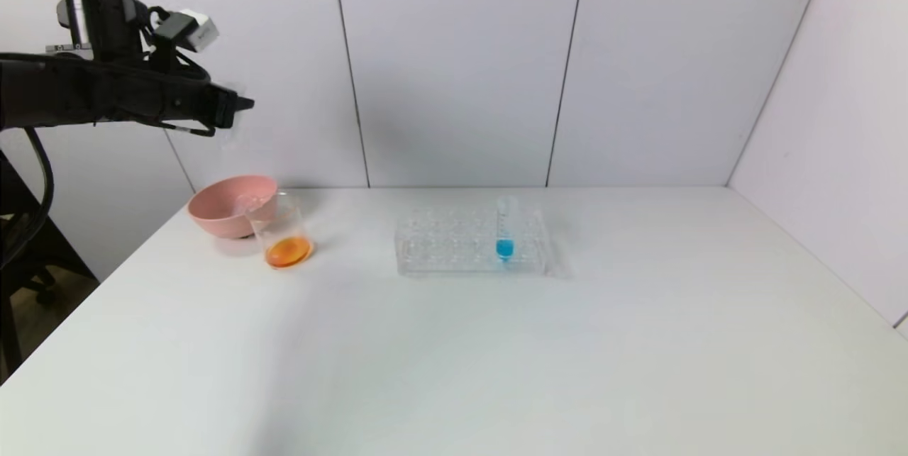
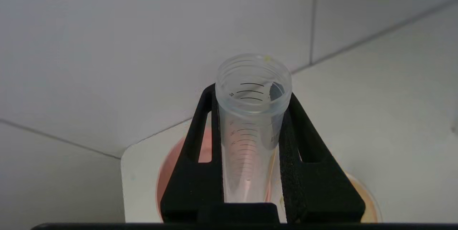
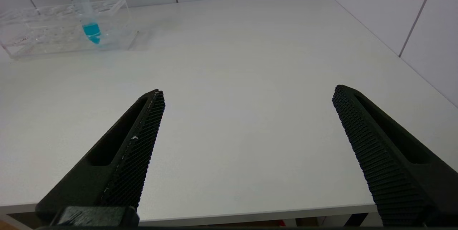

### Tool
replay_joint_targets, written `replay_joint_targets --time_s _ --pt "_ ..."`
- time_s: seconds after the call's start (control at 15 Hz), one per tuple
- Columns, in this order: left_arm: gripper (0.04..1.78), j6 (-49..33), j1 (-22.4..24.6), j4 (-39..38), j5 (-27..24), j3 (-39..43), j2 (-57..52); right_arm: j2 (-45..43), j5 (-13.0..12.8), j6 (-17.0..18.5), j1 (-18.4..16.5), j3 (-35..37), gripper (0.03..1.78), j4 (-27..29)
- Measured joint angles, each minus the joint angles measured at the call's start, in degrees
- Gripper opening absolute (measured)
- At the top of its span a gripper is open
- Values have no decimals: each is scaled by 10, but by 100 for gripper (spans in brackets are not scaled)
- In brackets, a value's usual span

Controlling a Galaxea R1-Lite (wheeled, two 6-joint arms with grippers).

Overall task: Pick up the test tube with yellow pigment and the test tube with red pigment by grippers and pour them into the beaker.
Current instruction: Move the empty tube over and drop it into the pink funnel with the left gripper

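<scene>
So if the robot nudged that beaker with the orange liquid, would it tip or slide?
The beaker would probably slide rather than tip: it looks squat, and the orange liquid sits low at the bottom. It seems light, being mostly empty. The pink bowl right behind it may block a backward push.

The left claw (image 2: 250, 144) hides the lower end of the empty tube (image 2: 252, 90) it grips — which pigment it carried cannot be told. The pink bowl (image 2: 204, 147) shows only in slivers behind it. The right claw (image 3: 247, 144) — bases cut off by the frame edge.
</scene>
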Motion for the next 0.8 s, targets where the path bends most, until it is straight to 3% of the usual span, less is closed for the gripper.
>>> replay_joint_targets --time_s 0.13,0.33,0.47,0.8 --pt "45 -104 0 -143 115 59 -5 0 0 0 0 0 171 0" --pt "45 -172 0 -309 241 137 -4 0 0 0 0 0 171 0" --pt "45 -185 0 -335 279 165 3 0 0 0 0 0 171 0" --pt "45 -206 6 -354 308 176 64 0 0 0 0 0 171 0"
